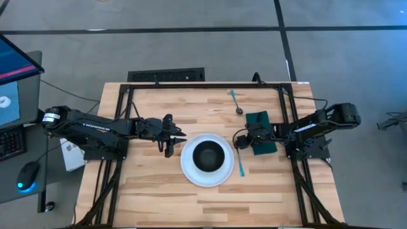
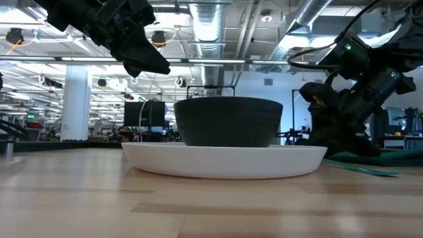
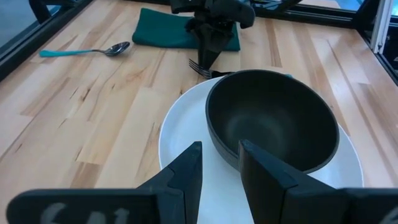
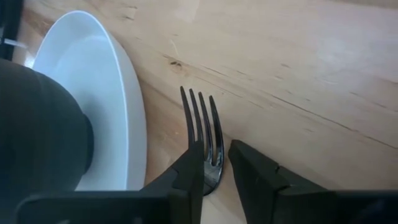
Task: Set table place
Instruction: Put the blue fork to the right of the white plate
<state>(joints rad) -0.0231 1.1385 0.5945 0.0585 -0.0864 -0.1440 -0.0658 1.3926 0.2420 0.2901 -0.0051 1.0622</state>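
A white plate [image 1: 188, 170] sits mid-table with the black bowl [image 1: 208, 156] standing on it. The blue-handled fork [image 1: 241, 166] lies flat on the table by the plate's right rim, tines toward the far edge. My right gripper [image 4: 214, 163] is slanted down over the fork's head, with one open finger on each side of where the tines join. Beside it lies the dark green napkin [image 1: 261, 122], partly under the right arm. The spoon [image 1: 236, 102] lies on the wood farther back. My left gripper [image 1: 173, 137] hovers open, left of the plate, pointing at the bowl [image 3: 273, 118]. My right gripper stands astride the base of the fork's tines [image 4: 210, 158], slanting down from the table's right side. One fingertip [image 4: 189, 171] overlaps the fork's edge and bare wood shows beside the other. I cannot tell whether either touches. The fork lies flat on the table.
Black frame rails [image 1: 121, 127] run along the table's left and right sides under the arms. Bare planks stretch across the table's near half [image 1: 203, 203]. A monitor, keyboard and mouse [image 1: 25, 172] stand off the table to the left.
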